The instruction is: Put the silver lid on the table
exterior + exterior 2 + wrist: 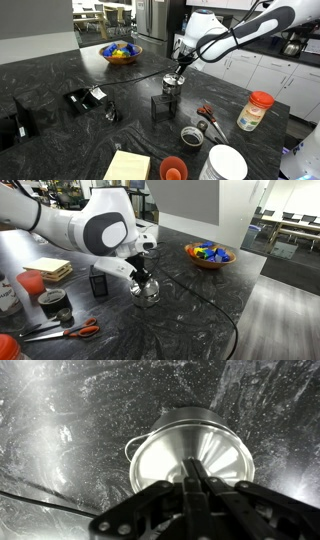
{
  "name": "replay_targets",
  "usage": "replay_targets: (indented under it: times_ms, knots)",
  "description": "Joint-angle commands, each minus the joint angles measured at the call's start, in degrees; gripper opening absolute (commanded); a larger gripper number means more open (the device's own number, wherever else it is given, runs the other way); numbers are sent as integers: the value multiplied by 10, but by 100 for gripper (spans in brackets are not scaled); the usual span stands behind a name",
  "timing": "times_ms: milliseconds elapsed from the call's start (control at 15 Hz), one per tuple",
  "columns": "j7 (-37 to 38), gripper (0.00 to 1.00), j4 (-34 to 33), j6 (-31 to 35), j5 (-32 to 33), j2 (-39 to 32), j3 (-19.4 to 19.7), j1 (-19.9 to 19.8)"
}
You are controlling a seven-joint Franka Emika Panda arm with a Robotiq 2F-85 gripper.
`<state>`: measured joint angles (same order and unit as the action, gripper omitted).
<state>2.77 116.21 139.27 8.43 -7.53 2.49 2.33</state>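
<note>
Jaws pinched shut on ctr of silver lid, atop sm. metal pot on table

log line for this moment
gripper: shut on silver lid | lid: over table, contact unclear | task: not confirmed done

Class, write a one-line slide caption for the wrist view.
Seen from the wrist, the gripper is closed on the centre of the silver lid above the black table.
</note>
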Motion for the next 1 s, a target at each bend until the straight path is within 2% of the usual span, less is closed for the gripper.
replay_targets:
  times_ms: [0, 267, 467, 933]
  knots:
    - [3, 1, 22, -15, -25, 49, -10, -7]
    - [34, 1, 71, 13, -30, 106, -3, -16]
    - [90, 1, 127, 5, 0, 148, 6, -38]
    - [176, 1, 237, -5, 0, 228, 8, -86]
